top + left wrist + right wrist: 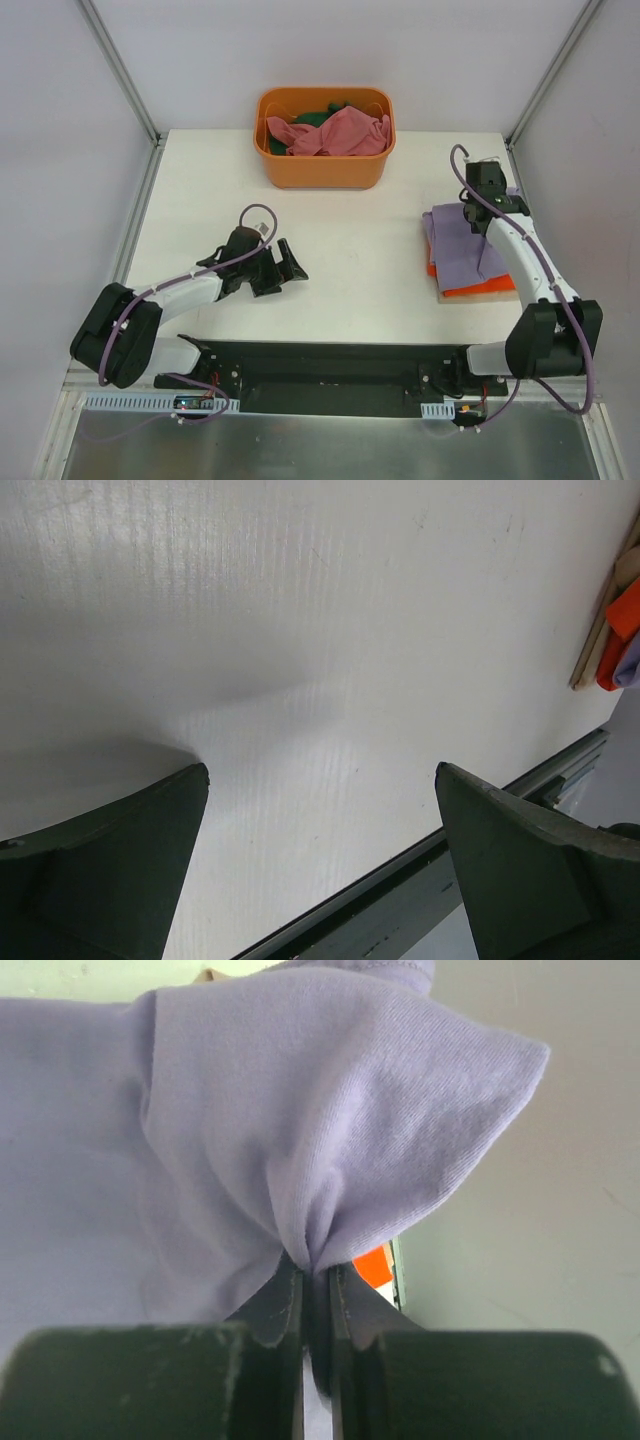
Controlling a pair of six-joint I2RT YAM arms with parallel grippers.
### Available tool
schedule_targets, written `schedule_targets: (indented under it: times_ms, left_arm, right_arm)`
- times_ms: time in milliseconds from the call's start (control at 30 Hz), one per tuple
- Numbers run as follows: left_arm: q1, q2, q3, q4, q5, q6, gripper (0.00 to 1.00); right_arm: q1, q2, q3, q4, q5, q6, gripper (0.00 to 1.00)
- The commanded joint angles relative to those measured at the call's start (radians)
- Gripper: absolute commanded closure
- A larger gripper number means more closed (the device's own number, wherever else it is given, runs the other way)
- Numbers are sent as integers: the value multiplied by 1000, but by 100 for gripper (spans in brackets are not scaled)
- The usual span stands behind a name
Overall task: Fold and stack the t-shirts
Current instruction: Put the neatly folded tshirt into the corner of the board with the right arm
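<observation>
Lavender shirt (300,1140): fold pinched tight in right gripper (315,1265), atop orange-red shirt (480,291), right side of table (350,250).
Left gripper (320,770): jaws wide, holding nothing, low over table.
Orange tub (320,172): far edge; pink shirt (335,133), seemingly green shirt (318,116) beneath.

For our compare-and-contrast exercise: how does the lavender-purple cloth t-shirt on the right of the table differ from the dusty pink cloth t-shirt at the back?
The lavender-purple cloth t-shirt lies mostly flat on a bright orange-red t-shirt; the dusty pink cloth t-shirt sits crumpled in the rigid orange plastic tub. The right arm's fingers are shut on a fold of the lavender shirt; no fingers hold the pink one. Both are soft, plain-coloured cloth.
</observation>
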State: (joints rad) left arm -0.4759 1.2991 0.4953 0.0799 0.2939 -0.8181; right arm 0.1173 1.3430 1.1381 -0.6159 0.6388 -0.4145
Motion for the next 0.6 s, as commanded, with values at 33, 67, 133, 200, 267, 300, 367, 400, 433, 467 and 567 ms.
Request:
schedule_targets:
  times_ms: [33, 67, 133, 200, 267, 300, 367, 400, 433, 467, 567]
  left_arm:
    - [28, 43, -24, -115, -38, 68, 1]
    - [33, 43, -24, -114, -33, 69, 1]
    - [40, 42, -24, -114, -27, 76, 1]
    - [46, 37, -20, -115, -19, 80, 1]
    - [46, 32, -18, -120, -18, 82, 1]
    - [46, 26, -17, -120, -18, 83, 1]
    - [46, 17, -18, -121, -21, 82, 1]
    - [46, 11, -20, -123, -22, 80, 1]
    - [46, 6, -21, -124, -24, 80, 1]
    - [46, -1, -21, -124, -24, 82, 1]
    - [46, -29, -21, -143, -29, 83, 1]
  right_arm:
    - [-91, 70, 20, 85, -48, -17, 78]
    - [-102, 83, 23, 85, -38, -9, 53]
    - [-114, 110, 41, 61, -9, 20, 9]
    - [-114, 119, 75, 32, 30, 58, 4]
    - [-114, 111, 100, 12, 47, 98, 4]
    - [-113, 102, 113, -2, 45, 120, 4]
    - [-114, 79, 124, -25, 26, 154, 4]
    - [-113, 61, 118, -30, 10, 176, 4]
    - [-113, 39, 108, -36, -16, 195, 4]
    - [-114, 18, 92, -38, -49, 215, 4]
    - [-113, -76, 23, -12, -203, 256, 4]
